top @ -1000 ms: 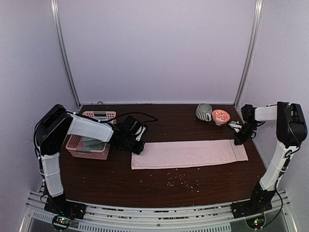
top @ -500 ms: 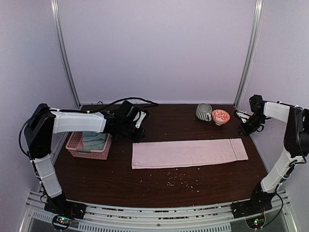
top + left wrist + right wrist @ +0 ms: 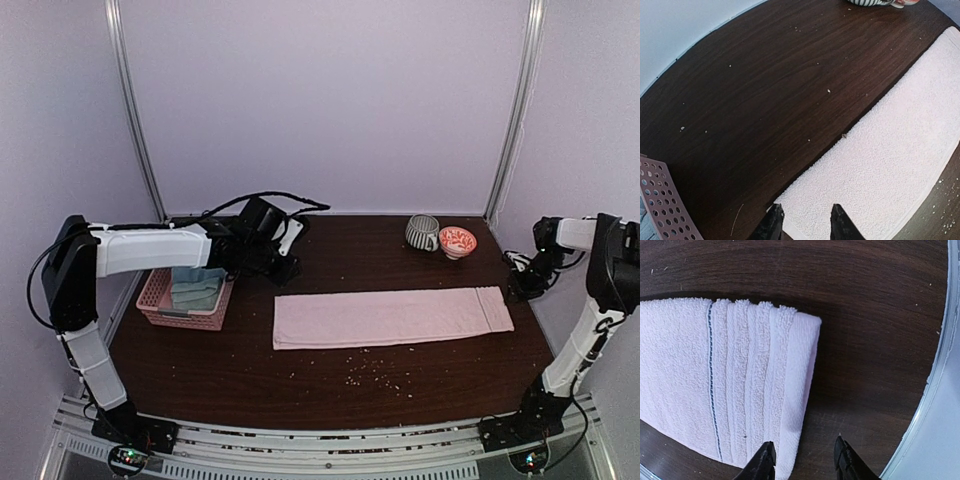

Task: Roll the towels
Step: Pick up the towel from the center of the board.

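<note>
While the pink towel [image 3: 390,317] lies flat on the table [image 3: 250,380] w/ its long side going left to right, the left gripper [image 3: 806,207] is by its left end & the right gripper [image 3: 804,441] by its right end, both open w/ nothing held.

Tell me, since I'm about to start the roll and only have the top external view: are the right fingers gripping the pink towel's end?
Observer: No. In the right wrist view the right fingers stand apart, nothing between them, over the end of the pink towel.
Operator: And the left?
Observer: The left fingers are apart and empty too, over a corner of the towel's left end.
Operator: Is that right end bunched?
Observer: It lies flat; ribbed bands and a thin dark stitch line run across it.
</note>
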Robot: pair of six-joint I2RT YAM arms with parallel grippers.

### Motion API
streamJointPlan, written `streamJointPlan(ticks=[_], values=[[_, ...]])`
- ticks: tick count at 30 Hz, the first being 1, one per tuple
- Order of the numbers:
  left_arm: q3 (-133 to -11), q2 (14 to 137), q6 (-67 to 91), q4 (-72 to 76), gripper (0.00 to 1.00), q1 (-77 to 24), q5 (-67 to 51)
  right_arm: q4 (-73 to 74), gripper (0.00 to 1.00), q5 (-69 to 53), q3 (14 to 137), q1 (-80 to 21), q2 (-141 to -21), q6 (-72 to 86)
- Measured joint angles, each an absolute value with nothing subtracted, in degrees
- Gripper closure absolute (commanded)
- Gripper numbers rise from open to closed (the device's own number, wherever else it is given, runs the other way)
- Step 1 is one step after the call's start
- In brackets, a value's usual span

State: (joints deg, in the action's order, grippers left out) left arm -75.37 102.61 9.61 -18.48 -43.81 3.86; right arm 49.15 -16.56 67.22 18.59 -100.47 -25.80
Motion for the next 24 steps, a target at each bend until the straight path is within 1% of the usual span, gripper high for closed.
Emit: streamJointPlan(ticks=[4, 9, 18, 24], values=[[-75.09, 102.61, 9.04, -18.59, 0.67, -43.81, 3.90, 49.28, 0.57, -16.91, 67.22, 18.52, -102.39, -25.45], [-75.09, 102.61, 8.40, -18.59, 0.67, -43.81, 4.27, 49.10, 0.61, -17.08, 67.35, 18.52, -105.60, -25.34], [-75.09, 103.48, 7.79, -18.81, 0.67, -43.81, 4.73, 48.75, 0.70, -17.76, 67.40, 18.81, -105.89, -25.30], [-75.09, 104.36, 7.73, -19.53, 0.67, -43.81, 4.97, 48.60, 0.70, -17.26, 67.40, 18.37, -105.93, -25.34]])
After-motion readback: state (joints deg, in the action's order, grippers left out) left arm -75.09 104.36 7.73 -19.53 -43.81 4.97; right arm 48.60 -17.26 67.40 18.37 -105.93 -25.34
